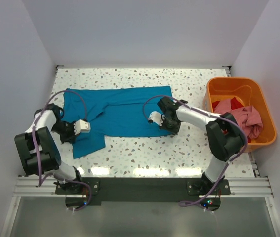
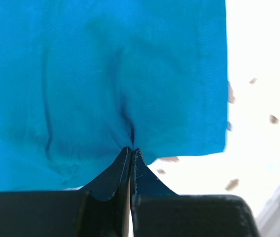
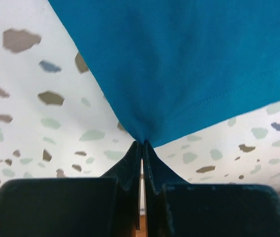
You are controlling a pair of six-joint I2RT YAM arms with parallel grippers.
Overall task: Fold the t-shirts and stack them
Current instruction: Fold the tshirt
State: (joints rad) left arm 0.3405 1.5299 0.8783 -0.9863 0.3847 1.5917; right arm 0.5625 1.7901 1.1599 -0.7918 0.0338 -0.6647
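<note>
The teal-blue t-shirt (image 1: 125,111) lies spread across the left and middle of the table. My left gripper (image 1: 72,134) is at its left side, near the sleeve flap. In the left wrist view the left gripper (image 2: 131,150) is shut on a pinch of the teal cloth (image 2: 105,74). My right gripper (image 1: 171,129) sits at the shirt's near right corner. The right wrist view shows the right gripper (image 3: 142,143) shut on that corner of the teal cloth (image 3: 194,59), by the hem. A pink t-shirt (image 1: 248,118) and a red t-shirt (image 1: 236,103) lie crumpled in the tub.
An orange plastic tub (image 1: 231,81) stands at the table's right edge. Bare speckled tabletop (image 1: 144,153) shows along the near edge and behind the shirt. White walls close in the table on three sides.
</note>
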